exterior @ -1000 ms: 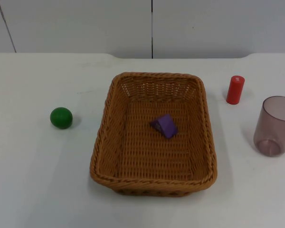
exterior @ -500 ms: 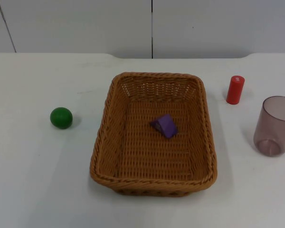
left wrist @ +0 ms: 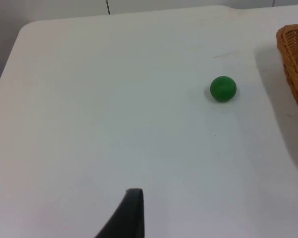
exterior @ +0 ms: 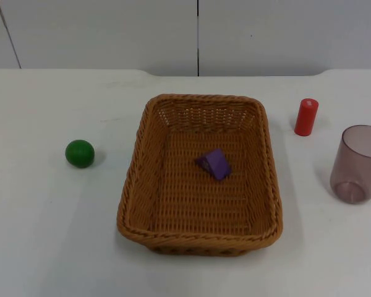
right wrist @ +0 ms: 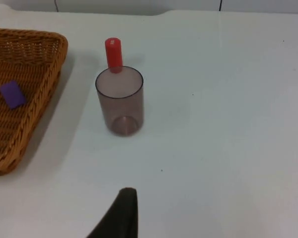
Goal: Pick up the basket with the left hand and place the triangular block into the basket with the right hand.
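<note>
A brown wicker basket (exterior: pixel 133 179) rests on the white table at its middle. A purple triangular block (exterior: pixel 214 164) lies on the basket's floor, slightly right of centre. My left gripper (left wrist: pixel 131 215) hangs above bare table, well left of the green ball, with the basket's edge (left wrist: pixel 294 54) farther off. My right gripper (right wrist: pixel 121 215) hangs above bare table on the right side, short of the cup; from there the basket (right wrist: pixel 35 34) and the block (right wrist: pixel 12 94) inside it are in sight. Neither gripper holds or touches anything. Both arms wait.
A green ball (exterior: pixel 80 153) (left wrist: pixel 223 89) lies left of the basket. A red cylinder (exterior: pixel 306 116) (right wrist: pixel 113 53) stands upright to the basket's right, and a translucent purple-grey cup (exterior: pixel 357 163) (right wrist: pixel 120 101) stands well in from the table's right edge.
</note>
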Controlling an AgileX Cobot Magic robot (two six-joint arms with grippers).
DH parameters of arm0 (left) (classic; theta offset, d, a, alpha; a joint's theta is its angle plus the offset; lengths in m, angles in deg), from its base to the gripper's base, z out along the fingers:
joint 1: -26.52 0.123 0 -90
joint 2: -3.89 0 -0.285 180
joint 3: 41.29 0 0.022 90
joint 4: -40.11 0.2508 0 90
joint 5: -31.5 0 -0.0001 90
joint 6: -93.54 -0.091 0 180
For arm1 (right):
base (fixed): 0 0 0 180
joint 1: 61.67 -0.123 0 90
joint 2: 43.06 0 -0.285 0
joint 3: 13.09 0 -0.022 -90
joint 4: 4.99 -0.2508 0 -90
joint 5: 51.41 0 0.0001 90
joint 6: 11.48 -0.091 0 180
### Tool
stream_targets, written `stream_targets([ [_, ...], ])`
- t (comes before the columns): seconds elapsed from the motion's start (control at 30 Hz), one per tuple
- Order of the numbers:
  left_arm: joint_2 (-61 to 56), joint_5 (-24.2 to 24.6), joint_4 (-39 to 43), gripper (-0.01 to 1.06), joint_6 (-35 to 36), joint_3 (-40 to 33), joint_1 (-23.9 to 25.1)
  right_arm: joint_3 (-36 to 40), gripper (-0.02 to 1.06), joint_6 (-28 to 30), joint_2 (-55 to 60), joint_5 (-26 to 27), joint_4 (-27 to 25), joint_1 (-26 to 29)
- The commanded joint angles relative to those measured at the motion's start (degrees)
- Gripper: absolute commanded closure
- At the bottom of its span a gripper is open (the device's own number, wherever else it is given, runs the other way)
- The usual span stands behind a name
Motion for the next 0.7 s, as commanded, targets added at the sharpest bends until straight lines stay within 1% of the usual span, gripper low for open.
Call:
stream_targets([
  [0.0,-0.13,-0.25,-0.55,0.0,0.04,-0.25,0.18,0.1,0.07,-0.4,-0.12,0.78,0.3,0.13],
  [0.37,-0.13,-0.25,-0.55,0.0,0.04,-0.25,0.18,0.1,0.07,-0.2,-0.12,0.78,-0.03,0.13],
  [0.47,-0.13,-0.35,0.92,0.0,2.18,-0.25,0.18,0.1,0.07,-0.2,-0.12,0.78,-0.03,0.13],
  [0.67,-0.13,-0.35,1.03,0.0,2.18,-0.25,0.18,0.1,0.07,-0.2,-0.12,0.78,-0.03,0.13],
])
